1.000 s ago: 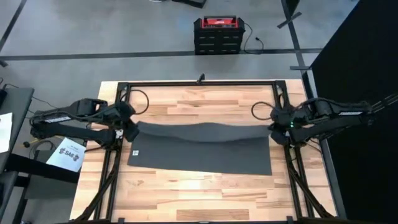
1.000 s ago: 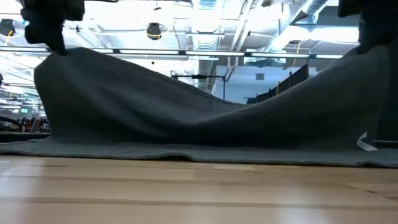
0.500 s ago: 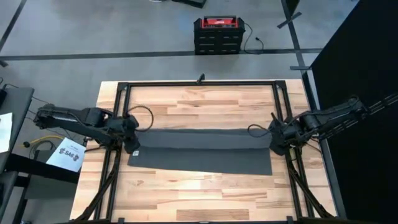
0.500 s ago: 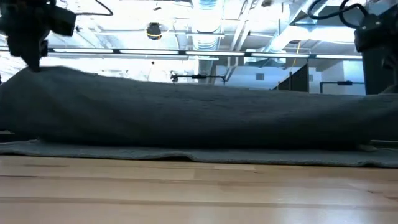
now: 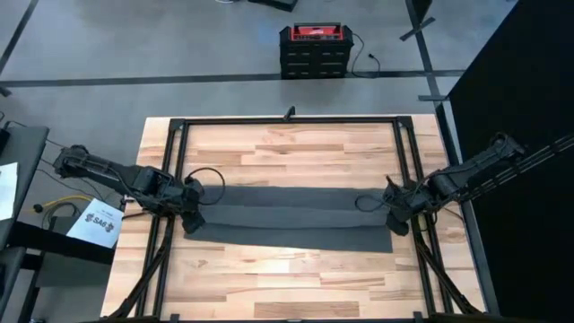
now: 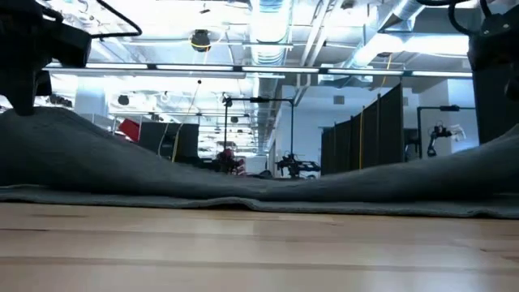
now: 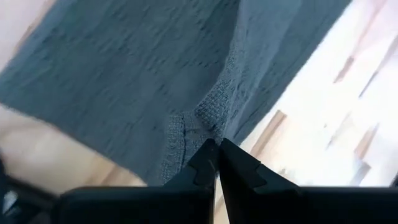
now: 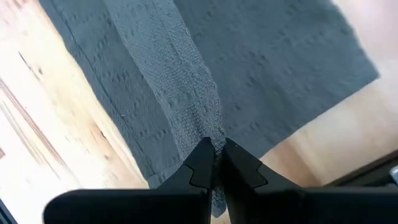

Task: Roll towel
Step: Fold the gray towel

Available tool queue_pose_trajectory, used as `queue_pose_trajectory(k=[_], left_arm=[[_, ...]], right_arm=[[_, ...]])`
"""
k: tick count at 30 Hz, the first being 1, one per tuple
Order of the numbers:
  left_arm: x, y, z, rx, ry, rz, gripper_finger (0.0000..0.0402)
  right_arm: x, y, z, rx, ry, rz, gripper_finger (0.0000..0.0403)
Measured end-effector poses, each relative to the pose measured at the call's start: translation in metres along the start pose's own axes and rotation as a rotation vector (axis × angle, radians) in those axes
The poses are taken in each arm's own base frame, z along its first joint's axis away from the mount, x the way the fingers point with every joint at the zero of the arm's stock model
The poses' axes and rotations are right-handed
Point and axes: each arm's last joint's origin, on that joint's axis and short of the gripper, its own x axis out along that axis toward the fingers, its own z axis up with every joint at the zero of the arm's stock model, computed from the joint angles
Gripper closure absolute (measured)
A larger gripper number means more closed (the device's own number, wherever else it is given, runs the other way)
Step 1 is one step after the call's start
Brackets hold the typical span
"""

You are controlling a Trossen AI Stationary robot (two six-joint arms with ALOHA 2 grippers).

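Lying with one edge lifted, towel (image 5: 291,215) long axis left-right

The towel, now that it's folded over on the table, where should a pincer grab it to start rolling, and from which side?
Probably at a short end of the towel, pinching the doubled hem at the corner from above. The left pincer and right pincer already hold it that way, one at each end, so the long cloth sags in the middle.
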Motion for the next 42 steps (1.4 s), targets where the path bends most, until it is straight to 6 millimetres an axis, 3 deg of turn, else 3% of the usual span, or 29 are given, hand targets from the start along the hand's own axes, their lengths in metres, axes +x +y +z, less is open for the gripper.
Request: queue_pose_trajectory(k=[17, 24, 34, 42], left_arm=[[0.0, -0.005, -0.003, 0.026, -0.002, -0.028, 0.0401], [0.0, -0.001, -0.005, 0.017, 0.022, 0.011, 0.0402], [-0.001, 0.004, -0.007, 0.012, 0.016, 0.061, 0.0401], [-0.019, -0.001, 0.003, 0.057, -0.161, 0.119, 0.0402]], right_arm=[[0.024, 0.029, -0.01, -0.063, 0.106, -0.025, 0.039], [0.028, 0.031, -0.011, -0.073, 0.117, -0.047, 0.0369], [0.028, 0.031, -0.01, -0.065, 0.113, -0.042, 0.0386], [0.028, 0.035, -0.009, -0.077, 0.096, -0.002, 0.0389]])
